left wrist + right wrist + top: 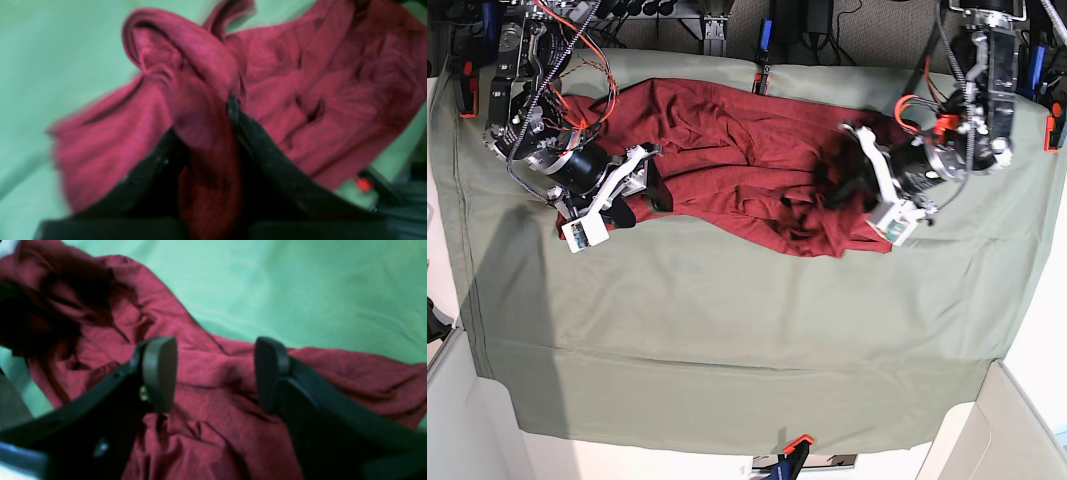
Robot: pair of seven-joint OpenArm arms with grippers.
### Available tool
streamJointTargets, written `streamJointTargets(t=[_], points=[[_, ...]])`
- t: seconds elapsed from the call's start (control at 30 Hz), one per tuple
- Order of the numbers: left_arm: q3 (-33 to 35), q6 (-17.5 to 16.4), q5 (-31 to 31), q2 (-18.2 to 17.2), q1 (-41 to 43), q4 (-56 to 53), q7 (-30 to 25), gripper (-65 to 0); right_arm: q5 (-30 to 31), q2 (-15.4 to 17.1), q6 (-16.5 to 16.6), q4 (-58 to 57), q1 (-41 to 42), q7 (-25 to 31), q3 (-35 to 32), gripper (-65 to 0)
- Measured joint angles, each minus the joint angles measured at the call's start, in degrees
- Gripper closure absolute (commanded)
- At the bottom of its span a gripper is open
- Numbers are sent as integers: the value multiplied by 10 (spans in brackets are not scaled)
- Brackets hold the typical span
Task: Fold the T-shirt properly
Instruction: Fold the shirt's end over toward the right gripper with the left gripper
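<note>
Closest to us, in the left wrist view, our left gripper (213, 133) is clamped on a bunched fold of the T-shirt (300, 83); the cloth rises in a hooded loop above the jaws because the pinch lifts it off the table, which we judge is meant to drag that side out flat. The view is blurred, so we cannot say which edge or hem it is.

Our right gripper (215, 373) hangs over the other end of the shirt with its fingers (160, 373) well apart and nothing between them, probably lined up to take a second corner so that both arms can spread the garment.

Farther out, in the base view, the shirt lies crumpled across the far half of the green table cloth (727, 330), stretched between the two arms and not yet flattened, so folding proper has not begun.

We count one T-shirt, one table cloth and two grippers: one closed on cloth, one empty.
</note>
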Motion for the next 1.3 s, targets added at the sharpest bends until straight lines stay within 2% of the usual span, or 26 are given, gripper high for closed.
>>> streamJointTargets(t=[0.07, 0.1, 0.2, 0.23, 0.27, 0.43, 0.57, 0.7, 0.83, 0.9, 1.1, 1.3], points=[[22, 0, 27, 0, 0, -33, -30, 0, -2, 0, 0, 0, 0, 0, 1, -369], [27, 0, 28, 0, -1, -45, -33, -49, -1, 0, 0, 0, 0, 0, 1, -369], [40, 0, 9, -2, -3, -57, -30, -316, -2, 0, 0, 0, 0, 0, 2, -369], [41, 0, -15, -1, -2, -57, -20, -369, -2, 0, 0, 0, 0, 0, 3, -369], [42, 0, -45, -1, 0, -57, -12, -381, -1, 0, 0, 0, 0, 0, 6, -369], [42, 2, -176, 0, 2, -45, 40, -381, -1, 0, 0, 0, 0, -1, 55, -369], [42, 2, -236, 8, 2, -16, 60, -381, -1, 2, -9, 0, 0, -1, 118, -369], [42, 2, -270, 6, 2, 10, 83, -381, -1, 28, -16, 0, 0, -8, 160, -369], [42, 2, -282, 7, 2, 13, 85, -380, 0, 63, -17, 0, -2, -27, 167, -369], [42, 2, -282, 7, 2, 13, 85, -380, 21, 75, -17, -2, -13, -24, 167, -369], [42, 2, -276, 7, 2, 13, 87, -380, 47, 78, -17, -46, -48, -28, 157, -369], [41, 2, -261, 7, 2, 13, 87, -380, 55, 79, -11, -83, -46, -11, 109, -369]])
